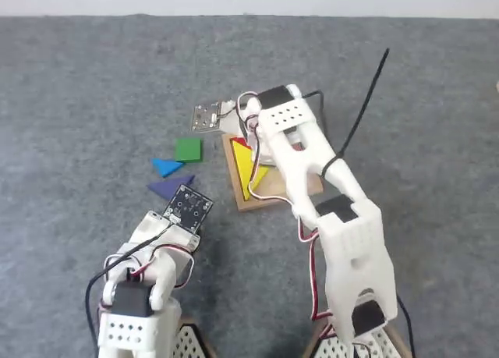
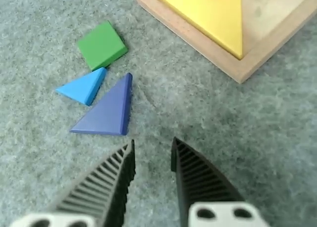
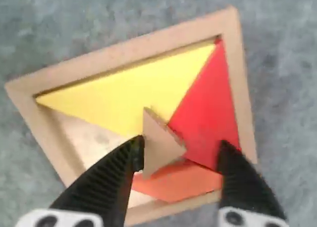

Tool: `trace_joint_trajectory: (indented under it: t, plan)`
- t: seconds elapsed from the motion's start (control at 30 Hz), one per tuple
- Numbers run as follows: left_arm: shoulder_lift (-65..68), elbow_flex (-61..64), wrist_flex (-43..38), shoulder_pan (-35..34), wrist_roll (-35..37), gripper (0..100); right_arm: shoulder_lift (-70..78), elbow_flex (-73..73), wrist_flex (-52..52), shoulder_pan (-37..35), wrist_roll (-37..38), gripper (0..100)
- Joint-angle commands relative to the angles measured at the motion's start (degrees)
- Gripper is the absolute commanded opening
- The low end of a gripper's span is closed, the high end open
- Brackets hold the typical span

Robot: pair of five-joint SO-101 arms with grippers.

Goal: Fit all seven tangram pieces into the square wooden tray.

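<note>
the square wooden tray (image 1: pixel 241 197) (image 3: pixel 124 48) (image 2: pixel 224 64) sits on grey carpet (image 1: pixel 93 85) just right of the middle of the high view, turned slightly out of square with the table. a large yellow triangle (image 1: pixel 244 168) (image 3: pixel 124 96) (image 2: pixel 208 14) lies flat inside it, with a red triangle (image 3: pixel 208 113) (image 1: pixel 240 143) edge to edge beside it and an orange piece (image 3: pixel 178 183) touching both at the tray's rim. part of the tray floor is bare wood. a small tan triangle (image 3: pixel 159 145) rests on top where those three pieces meet. the right gripper (image 3: pixel 181 144) hangs over the tray with its jaws apart around this tan piece. one finger (image 3: pixel 130 153) touches its edge and the other stands off its tip. in the high view, three loose pieces lie on the carpet at the tray's 9 o'clock, near it but not touching. a light blue triangle (image 1: pixel 165 167) (image 2: pixel 83 87) is in the middle, a green square (image 1: pixel 188 149) (image 2: pixel 101 45) is at its 1 o'clock with a corner just meeting it, and a dark blue triangle (image 1: pixel 169 187) (image 2: pixel 106 111) is close by at its 6 o'clock. the left gripper (image 2: pixel 152 153) is over the carpet just beside the dark blue triangle, at the tray's 8 o'clock in the high view, with its jaws a little apart and nothing between them.
</note>
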Motion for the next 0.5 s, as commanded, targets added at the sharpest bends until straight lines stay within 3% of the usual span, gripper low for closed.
trace_joint_trajectory:
  t: [0.0,0.17,0.33,0.47]
  plan:
    - [-0.7,-0.57,0.53,-0.26,0.53,12,-1.36,-4.66,0.31,-0.22,-1.41,29.6]
    - [-0.7,-0.57,0.53,-0.35,0.53,12,-1.36,-8.53,1.01,1.1,-7.91,27.0]
    - [-0.7,-0.57,0.53,-0.44,0.53,12,-3.82,-10.81,8.92,4.26,-13.45,26.3]
    - [-0.7,-0.57,0.53,-0.26,0.53,12,-10.51,-10.46,9.27,5.23,-23.38,26.3]
